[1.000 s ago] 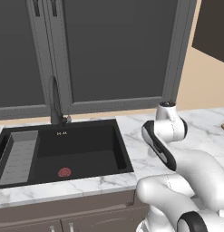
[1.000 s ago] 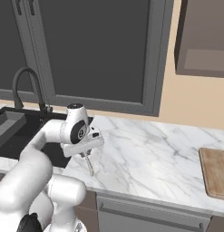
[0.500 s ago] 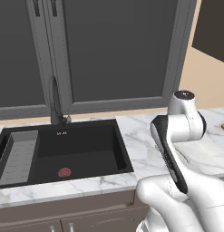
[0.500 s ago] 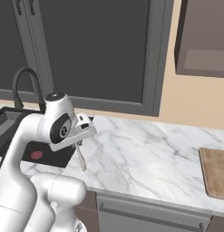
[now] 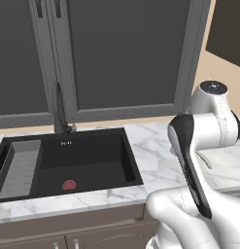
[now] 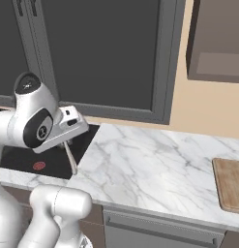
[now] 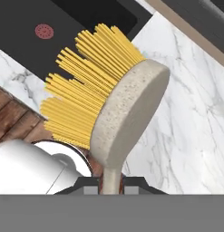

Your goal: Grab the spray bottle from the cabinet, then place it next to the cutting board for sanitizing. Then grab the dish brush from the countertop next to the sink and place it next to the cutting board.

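Note:
My gripper is shut on the thin cream handle of the dish brush, whose rounded pale head and yellow bristles loom close in the hand view. From the right base, the brush hangs down from the gripper above the edge between the black sink and the white marble countertop. The wooden cutting board lies far to the right on the counter. The taupe cabinet hangs at the upper right. The spray bottle is out of view.
A tall black faucet stands behind the sink, which has a ribbed grey tray and red drain. Dark grey framed panels line the wall. Open marble lies between the sink and the board.
The arm has risen and drawn back toward its base, carrying the brush up off the counter. The grip on the brush has stayed shut.

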### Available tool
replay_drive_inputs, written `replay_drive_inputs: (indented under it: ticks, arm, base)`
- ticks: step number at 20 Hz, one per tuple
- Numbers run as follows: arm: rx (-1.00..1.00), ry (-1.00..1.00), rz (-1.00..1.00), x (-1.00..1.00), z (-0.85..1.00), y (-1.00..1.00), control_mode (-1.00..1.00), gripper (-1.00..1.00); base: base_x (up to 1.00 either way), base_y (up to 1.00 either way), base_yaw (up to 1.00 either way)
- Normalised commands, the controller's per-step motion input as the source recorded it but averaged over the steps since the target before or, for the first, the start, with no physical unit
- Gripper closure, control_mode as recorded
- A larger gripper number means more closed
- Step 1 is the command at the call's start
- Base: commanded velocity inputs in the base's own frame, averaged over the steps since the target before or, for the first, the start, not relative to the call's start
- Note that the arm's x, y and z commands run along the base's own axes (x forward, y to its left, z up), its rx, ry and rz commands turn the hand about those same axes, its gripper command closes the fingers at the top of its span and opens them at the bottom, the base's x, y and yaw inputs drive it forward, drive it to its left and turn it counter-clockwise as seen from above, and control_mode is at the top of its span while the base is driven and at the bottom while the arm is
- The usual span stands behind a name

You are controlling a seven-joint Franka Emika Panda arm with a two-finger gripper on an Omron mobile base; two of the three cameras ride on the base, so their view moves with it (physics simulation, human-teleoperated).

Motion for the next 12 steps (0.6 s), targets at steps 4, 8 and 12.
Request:
replay_drive_inputs:
  ticks: [4, 8, 12]
  arm:
    - [0.0, -0.01, -0.02, -0.05, 0.39, 0.05, 1.0, 1.0]
    - [0.0, 0.0, 0.0, 0.0, 0.0, 0.0, 1.0, 1.0]
    - [0.0, 0.0, 0.0, 0.0, 0.0, 0.0, 1.0, 1.0]
  base:
    - [-0.06, 0.0, 0.0]
    - [-0.69, -0.19, 0.0]
    - [-0.99, -0.59, -0.01]
